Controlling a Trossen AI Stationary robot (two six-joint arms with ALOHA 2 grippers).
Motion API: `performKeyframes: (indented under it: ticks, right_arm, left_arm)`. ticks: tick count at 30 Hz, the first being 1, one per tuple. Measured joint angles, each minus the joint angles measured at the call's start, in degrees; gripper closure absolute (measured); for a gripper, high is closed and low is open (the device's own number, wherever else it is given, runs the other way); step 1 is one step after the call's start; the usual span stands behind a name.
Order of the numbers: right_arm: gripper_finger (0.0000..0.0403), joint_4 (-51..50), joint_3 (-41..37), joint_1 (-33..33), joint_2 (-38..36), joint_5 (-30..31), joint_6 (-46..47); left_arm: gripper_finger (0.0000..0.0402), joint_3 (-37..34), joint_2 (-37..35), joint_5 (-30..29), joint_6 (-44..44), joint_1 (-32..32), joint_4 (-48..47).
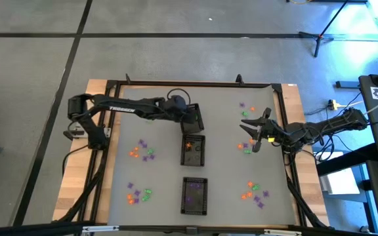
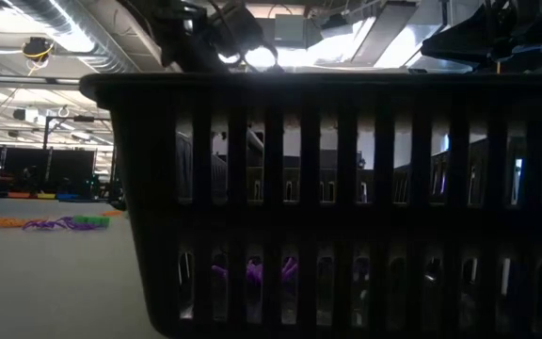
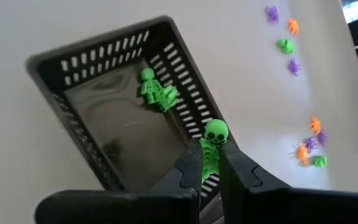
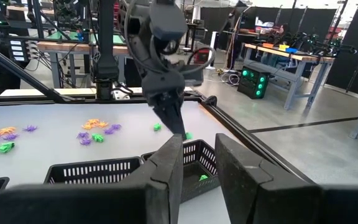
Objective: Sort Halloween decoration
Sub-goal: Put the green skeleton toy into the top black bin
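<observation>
My left gripper (image 1: 191, 124) hangs over the farthest of three black mesh trays (image 1: 190, 117), shut on a small green skeleton figure (image 3: 213, 142). Another green skeleton (image 3: 156, 89) lies on that tray's floor. The middle tray (image 1: 193, 150) holds orange trinkets and the near tray (image 1: 194, 195) holds purple ones. Loose orange, green and purple trinkets lie in clusters on the table's left (image 1: 142, 151) and right (image 1: 254, 192). My right gripper (image 1: 254, 134) waits at the right, open and holding nothing. My left gripper pinches the green skeleton by its body (image 3: 210, 160) between its two fingertips (image 3: 188, 163). The head (image 3: 216, 132) sticks out beyond the tips. The fingers slant downward toward the tray. The figure is lifted clear, above the tray's rim.
More trinket clusters lie at the near left (image 1: 138, 193), far right (image 1: 247, 108) and beside my right gripper (image 1: 243, 147). A black frame (image 1: 195, 83) runs around the table. The low view is filled by the near tray's wall (image 2: 346, 188).
</observation>
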Motion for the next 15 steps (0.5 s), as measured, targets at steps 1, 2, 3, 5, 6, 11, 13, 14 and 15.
performKeyframes:
  ticks: [1,2,3,5,6,11,13,14,15]
  right_arm:
    - [0.031,-0.01,0.0,0.0,0.01,0.0,-0.01]
    - [0.031,-0.02,0.0,-0.01,0.02,0.0,-0.01]
    - [0.031,0.0,0.0,-0.01,0.0,-0.02,-0.01]
    - [0.0311,0.0,0.0,-0.01,0.02,0.0,0.01]
    - [0.031,0.0,0.0,-0.01,0.0,0.0,0.0]
    - [0.031,0.0,0.0,0.01,0.01,-0.02,-0.01]
    - [0.031,0.0,0.0,0.0,0.02,0.0,0.0]
    - [0.031,0.0,0.0,0.01,0.02,0.0,-0.01]
    - [0.031,0.0,0.0,-0.01,0.02,0.0,-0.01]
  left_arm:
    - [0.0388,0.0,0.48,0.24,-0.02,0.01,0.62]
    - [0.0388,0.0,0.81,0.36,-0.06,0.01,0.97]
    - [0.0387,0.0,0.91,0.52,-0.4,0.01,1.09]
    - [0.0382,0.0,0.93,0.5,-0.85,0.01,1.38]
    - [0.0376,0.0,0.93,0.52,-0.81,0.01,1.33]
    - [0.0311,0.0,0.93,0.67,0.33,-0.1,0.49]
    - [0.0274,0.0,0.93,0.7,0.46,-0.1,-0.15]
    - [0.0256,0.0,0.93,0.7,0.46,-0.1,-0.34]
    - [0.0237,0.0,0.93,0.7,0.48,-0.1,-0.44]
